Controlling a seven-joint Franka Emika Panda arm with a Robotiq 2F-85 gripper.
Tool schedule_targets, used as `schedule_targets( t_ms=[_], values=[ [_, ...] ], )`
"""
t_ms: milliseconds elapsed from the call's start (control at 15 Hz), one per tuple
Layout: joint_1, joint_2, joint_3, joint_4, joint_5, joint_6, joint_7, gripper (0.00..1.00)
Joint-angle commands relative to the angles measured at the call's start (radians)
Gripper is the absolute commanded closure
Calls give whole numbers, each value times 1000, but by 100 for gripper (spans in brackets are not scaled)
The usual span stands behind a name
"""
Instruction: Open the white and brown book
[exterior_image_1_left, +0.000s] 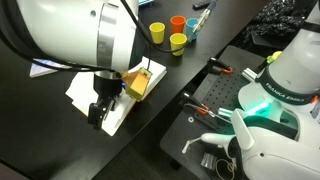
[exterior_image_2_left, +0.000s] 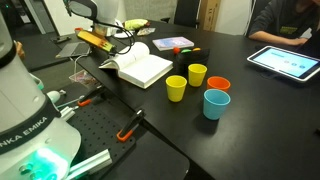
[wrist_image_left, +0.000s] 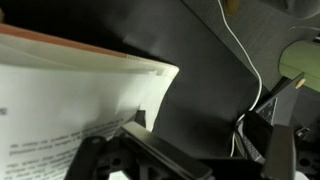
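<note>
The white and brown book (exterior_image_2_left: 145, 68) lies open on the black table, its white pages facing up. My gripper (exterior_image_1_left: 100, 110) hangs over the open pages. In the wrist view the printed white pages (wrist_image_left: 60, 105) fill the left. My two dark fingers (wrist_image_left: 185, 152) stand wide apart at the bottom edge. Nothing is clamped between them.
Two yellow cups (exterior_image_2_left: 176, 88) (exterior_image_2_left: 197, 74), an orange cup (exterior_image_2_left: 218, 85) and a blue cup (exterior_image_2_left: 215, 103) stand near the book. A thinner light-blue book (exterior_image_2_left: 172, 43) lies behind it. A tablet (exterior_image_2_left: 285, 62) and a seated person (exterior_image_2_left: 285, 22) are at the far side. White cables (wrist_image_left: 245, 60) cross the table.
</note>
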Motion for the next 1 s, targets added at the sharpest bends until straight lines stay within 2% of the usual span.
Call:
schedule_targets(
  t_ms=[0,333,533,933],
  values=[
    [17,86,6,70,72,71,-110,0],
    [25,128,4,101,84,77,-131,0],
    [7,93,5,77,46,11,-58,0],
    [-44,6,7,59,39,-137,31,0]
  ],
)
